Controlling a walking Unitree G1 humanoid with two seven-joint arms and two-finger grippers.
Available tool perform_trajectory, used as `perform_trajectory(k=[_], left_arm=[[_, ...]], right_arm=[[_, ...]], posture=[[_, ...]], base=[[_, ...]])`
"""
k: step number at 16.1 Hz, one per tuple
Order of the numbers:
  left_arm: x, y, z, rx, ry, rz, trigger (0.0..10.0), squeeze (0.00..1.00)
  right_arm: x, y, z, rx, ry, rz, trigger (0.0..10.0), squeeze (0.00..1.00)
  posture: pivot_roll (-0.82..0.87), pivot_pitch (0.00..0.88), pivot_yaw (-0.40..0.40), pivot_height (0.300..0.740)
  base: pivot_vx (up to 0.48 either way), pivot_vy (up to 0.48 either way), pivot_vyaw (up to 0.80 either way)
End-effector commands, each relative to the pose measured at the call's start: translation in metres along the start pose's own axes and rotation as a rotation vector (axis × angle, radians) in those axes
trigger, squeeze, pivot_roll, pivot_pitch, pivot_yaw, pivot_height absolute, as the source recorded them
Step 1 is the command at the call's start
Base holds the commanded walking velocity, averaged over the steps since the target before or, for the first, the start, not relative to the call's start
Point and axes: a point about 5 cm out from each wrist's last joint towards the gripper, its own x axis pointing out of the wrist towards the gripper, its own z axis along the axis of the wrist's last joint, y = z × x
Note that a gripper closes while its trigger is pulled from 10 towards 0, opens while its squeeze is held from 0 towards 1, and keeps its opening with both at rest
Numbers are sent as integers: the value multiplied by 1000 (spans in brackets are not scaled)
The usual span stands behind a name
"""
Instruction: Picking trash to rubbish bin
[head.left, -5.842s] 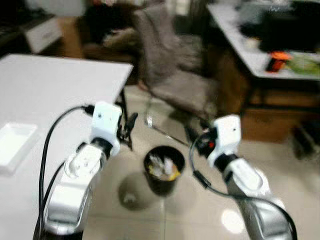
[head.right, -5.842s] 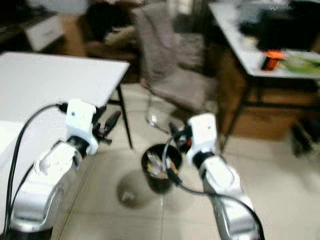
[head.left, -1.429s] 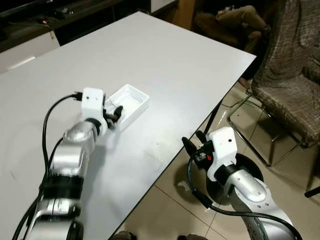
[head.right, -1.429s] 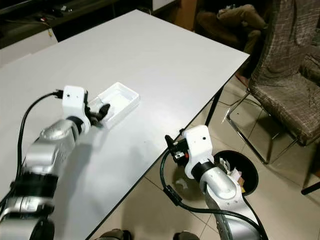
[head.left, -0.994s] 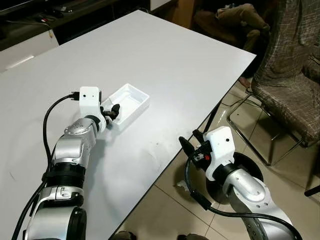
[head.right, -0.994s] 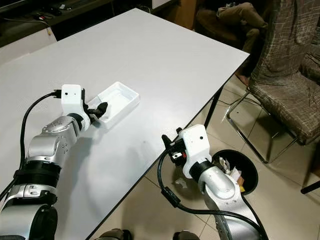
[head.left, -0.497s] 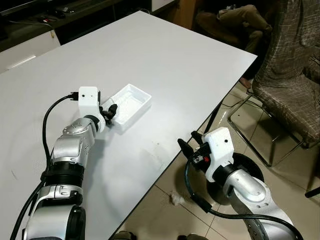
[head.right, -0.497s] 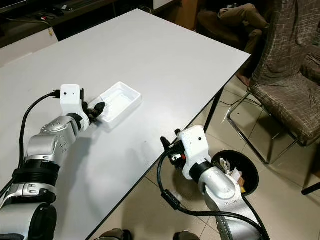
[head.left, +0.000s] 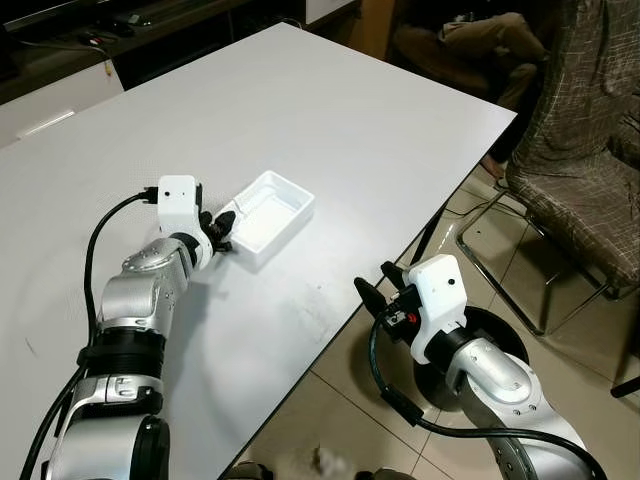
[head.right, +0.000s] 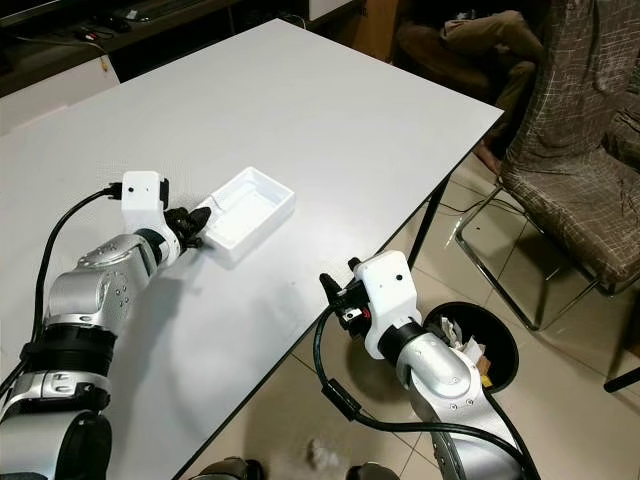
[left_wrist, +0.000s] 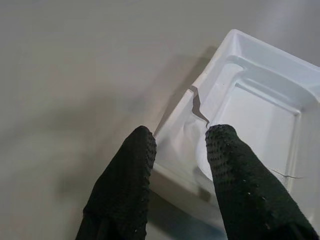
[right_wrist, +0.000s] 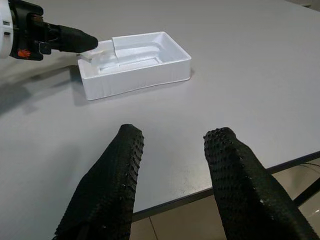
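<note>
left hand (left_wrist: 176, 145) fingers straddle our tray's (head.left: 272, 217) near-left wall | long axis near-left to far-right | wrist view shows torn rim | right hand (right_wrist: 172, 145) spread off desk (head.left: 350, 130) edge

The left gripper (head.left: 222, 228) is reaching forward with its jaws parted, while the right gripper (head.right: 335, 296) is hovering higher, jaws also spread.
</note>
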Motion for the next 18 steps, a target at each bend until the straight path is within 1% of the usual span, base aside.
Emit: perform_trajectory(k=[1, 3, 4, 6, 7, 8, 10, 11, 12, 13, 14, 15, 16, 18], left_arm=[[-1, -3, -23, -32, 98, -32, 0, 0], [-3, -7, -20, -52, 64, -61, 0, 0], [-5, -11, -17, -68, 37, -92, 0, 0], [-11, -24, -8, -131, -40, -170, 0, 0], [-15, -30, -3, -143, -68, -214, 0, 0], [-18, -35, 1, -125, -87, -244, 0, 0], [-18, -38, 11, -113, -112, -263, 0, 0], [-17, -37, 16, -97, -121, -267, 0, 0], [-16, -36, 18, -40, -104, -266, 0, 0], [-12, -32, 20, 127, -81, -225, 0, 0], [-12, -31, 21, 156, -79, -218, 0, 0], [-8, -34, 21, 223, -66, -237, 10000, 953], [-4, -39, 24, 258, -60, -271, 10000, 1000], [3, -49, 32, 299, -38, -344, 10000, 1000]], right_arm=[[1, 1, 0, -9, 0, 8, 10000, 0], [2, 1, 0, -10, -1, 3, 10000, 0], [2, 0, 0, -9, -4, -4, 10000, 0], [2, -2, 1, -9, -11, -19, 10000, 0], [2, -3, 1, -9, -15, -26, 10000, 0], [2, -3, 1, -10, -18, -30, 10000, 0], [3, -4, 1, -11, -19, -35, 10000, 0], [3, -4, 1, -11, -20, -36, 10000, 0], [3, -4, 1, -12, -21, -38, 10000, 0], [4, -5, 2, -12, -25, -45, 10000, 0], [4, -5, 2, -12, -25, -45, 10000, 0], [4, -5, 2, -12, -25, -47, 10000, 0], [4, -5, 2, -13, -25, -47, 10000, 0], [4, -5, 2, -16, -26, -47, 10000, 0]], posture=[[-51, 105, -17, 740], [-51, 104, -12, 740], [-50, 104, -10, 740], [-50, 102, -3, 740], [-50, 102, -3, 740], [-49, 100, -2, 740], [-51, 97, 2, 740], [-52, 94, 6, 740], [-53, 93, 8, 740], [-55, 88, 17, 740], [-55, 88, 17, 740], [-57, 88, 17, 740], [-61, 85, 19, 740], [-65, 84, 20, 740]], base=[[0, 0, 0], [0, 0, 0], [0, 0, 0], [0, 0, 0], [0, 0, 0], [0, 0, 0], [0, 0, 0], [0, 0, 0], [0, 0, 0], [0, 0, 0], [0, 0, 0], [0, 0, 0], [0, 0, 0], [0, 0, 0]])
